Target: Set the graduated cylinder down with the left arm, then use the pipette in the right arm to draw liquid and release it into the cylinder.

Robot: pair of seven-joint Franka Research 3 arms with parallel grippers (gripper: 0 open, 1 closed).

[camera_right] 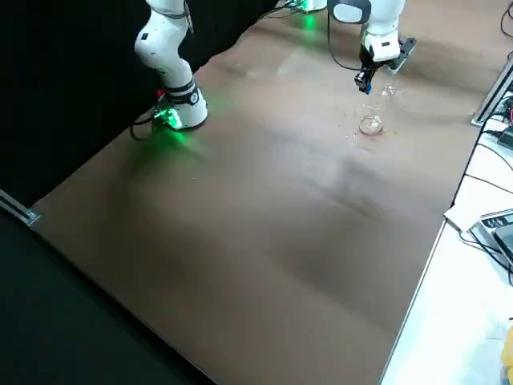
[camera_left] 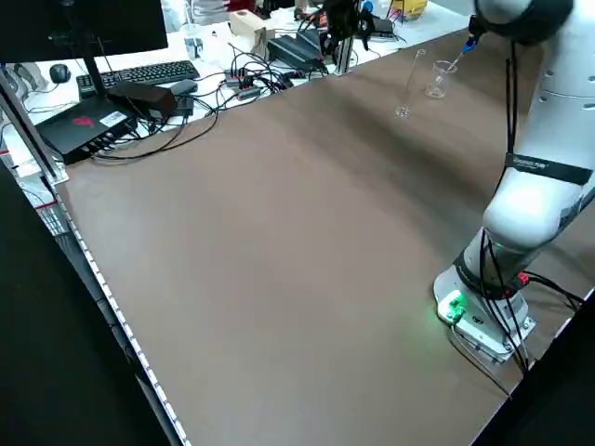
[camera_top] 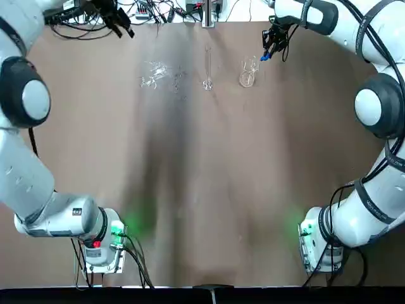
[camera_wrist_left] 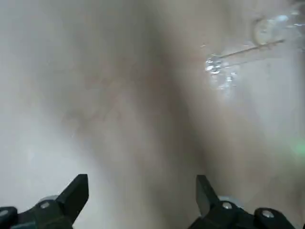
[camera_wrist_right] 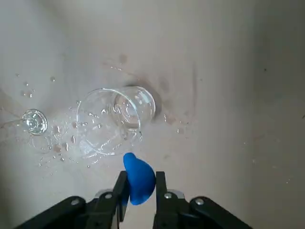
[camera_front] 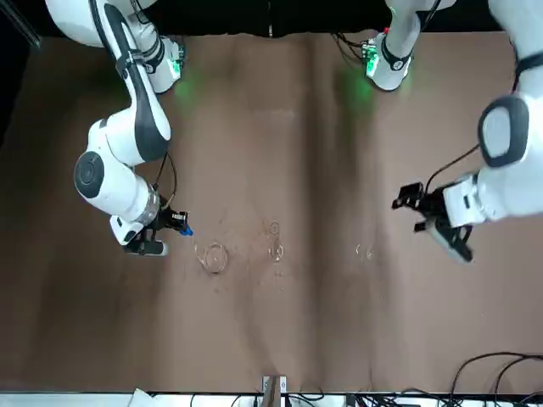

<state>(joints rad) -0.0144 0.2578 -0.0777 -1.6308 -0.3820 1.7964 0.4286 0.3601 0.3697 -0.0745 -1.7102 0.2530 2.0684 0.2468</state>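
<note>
Pinching the pipette's blue bulb (camera_wrist_right: 139,179), the right tool (camera_wrist_right: 141,177) seems poised for squeezing beside the beaker (camera_wrist_right: 116,120).

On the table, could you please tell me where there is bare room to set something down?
Bare: the wide middle of the table between both arm bases, nearer the robot than the glassware. Crowded: the far strip, with cylinder, beaker and right tool.

the cylinder (camera_top: 208,83) stands left of the beaker (camera_top: 247,77).
</note>
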